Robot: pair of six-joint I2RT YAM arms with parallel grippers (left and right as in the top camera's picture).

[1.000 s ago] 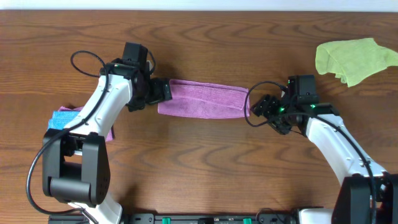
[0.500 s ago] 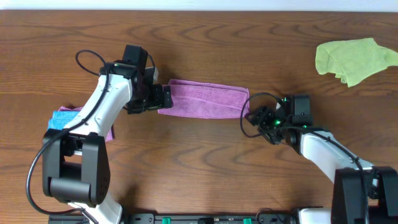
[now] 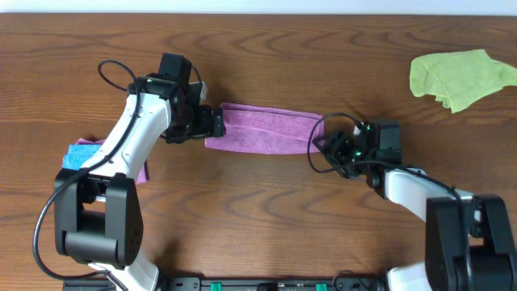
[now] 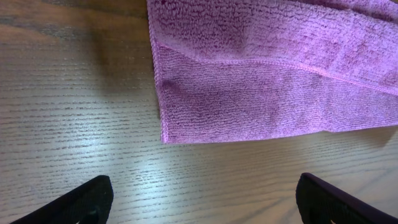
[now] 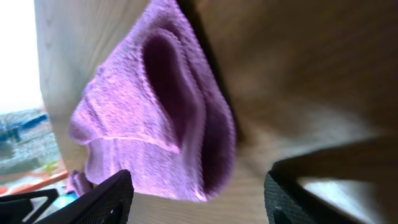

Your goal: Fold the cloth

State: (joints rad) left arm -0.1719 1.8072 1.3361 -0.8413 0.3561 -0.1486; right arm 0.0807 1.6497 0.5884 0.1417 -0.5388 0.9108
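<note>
The cloth point(image 3: 266, 129) lies as a folded strip mid-table point(image 3: 258, 210). Its long axis runs left to right, and the right end is slightly nearer the robot. The left claw point(image 3: 212, 123) is at its left end and the right claw point(image 3: 327, 147) at its right.

Left wrist view: claw spread wide and empty over bare wood, cloth corner just ahead.

Right wrist view: claw apart, with the looped fold end facing the gap. Contact cannot be told.
</note>
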